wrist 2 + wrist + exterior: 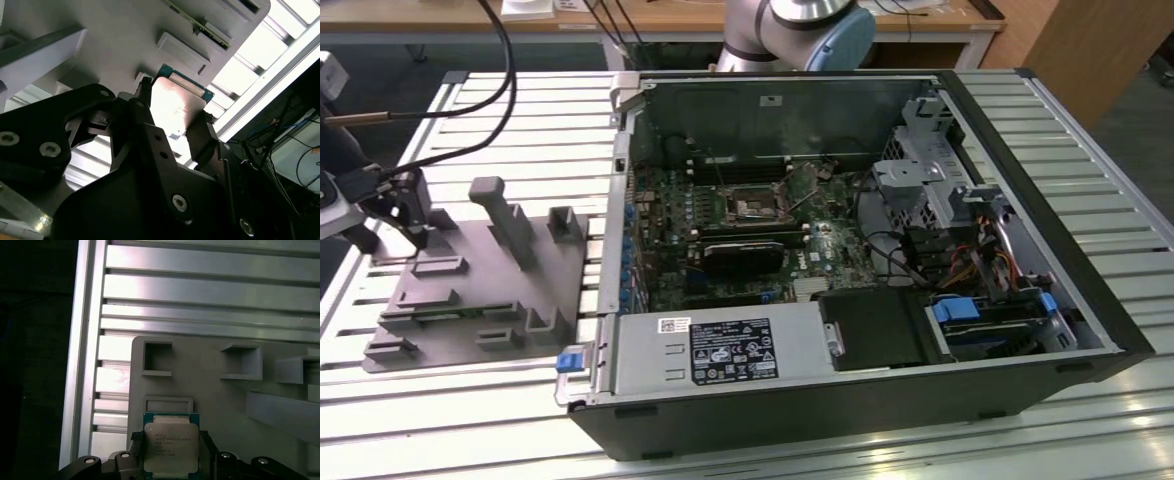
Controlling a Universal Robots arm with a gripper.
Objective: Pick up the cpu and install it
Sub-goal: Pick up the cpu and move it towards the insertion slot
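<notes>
A table [520, 100] of pale metal slats carries a grey tray [467, 290] at the exterior view's left and an open computer case [1087, 310] lying on its side over the middle and right. The arm [801, 30] reaches in over the tray, from the exterior view's left edge.

The gripper [404, 222] hangs over the tray's far corner, at the exterior view's left. In both wrist views the cpu [171, 447] sits between the gripper's dark fingers [136, 441]. They are closed against two opposite edges of the chip, so the gripper [171, 450] has the cpu clamped. The shiny metal top faces the first wrist camera, and the green rim shows along one edge. In the second wrist view the cpu [175, 107] lies flat-on to the tray [125, 35] behind it, near a shallow rectangular pocket. It has cleared the tray's surface.

The black-framed socket [758, 207] sits on the motherboard [841, 250] inside the case, just beyond a black card [740, 258]. From the gripper it lies toward the exterior view's right, well apart, with the case's upright near wall between them. The socket looks empty, so I judge the grasp made and the install not yet done
</notes>
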